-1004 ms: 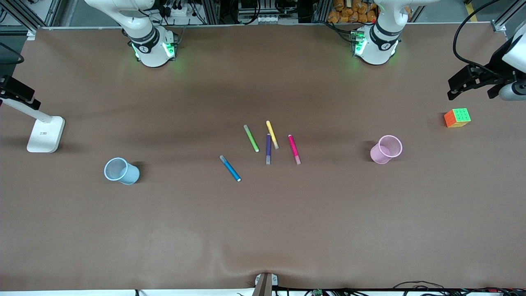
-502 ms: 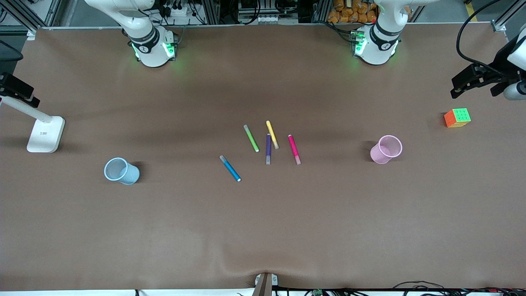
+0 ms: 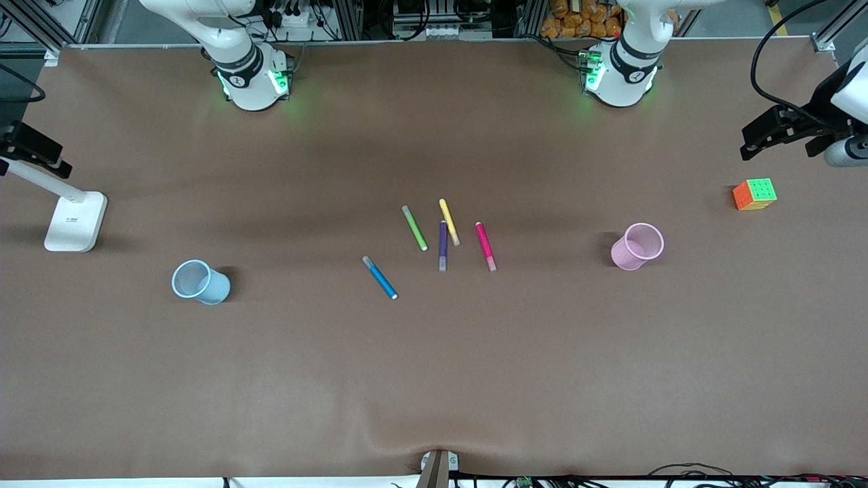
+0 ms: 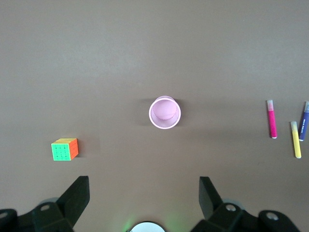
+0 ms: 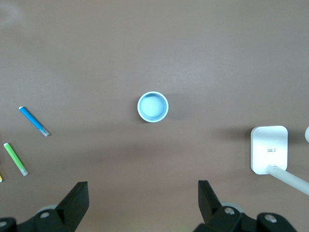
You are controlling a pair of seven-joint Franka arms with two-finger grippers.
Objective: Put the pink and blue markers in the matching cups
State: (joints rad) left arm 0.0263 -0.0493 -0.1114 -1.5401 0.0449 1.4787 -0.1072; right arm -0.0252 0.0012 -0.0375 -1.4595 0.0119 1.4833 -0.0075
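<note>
Left gripper [image 4: 144, 193]: fingers apart, high over pink cup [image 3: 637, 246].
Right gripper [image 5: 143, 194]: fingers apart, over blue cup [image 3: 201, 282].
Risk: pink marker [image 3: 485, 246] lies near purple pen [image 3: 443, 245]; a wide grasp may nudge it.

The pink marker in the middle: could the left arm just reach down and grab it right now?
Probably yes. The pink marker lies flat, apart from the purple marker beside it, nothing on top. The left gripper is open, high above the pink cup.

Open bench [image 3: 434, 379] surrounds blue marker [image 3: 380, 277]; pink marker [image 3: 485, 246] lies a little apart from purple pen [image 3: 443, 245], leaving both flanks open.
</note>
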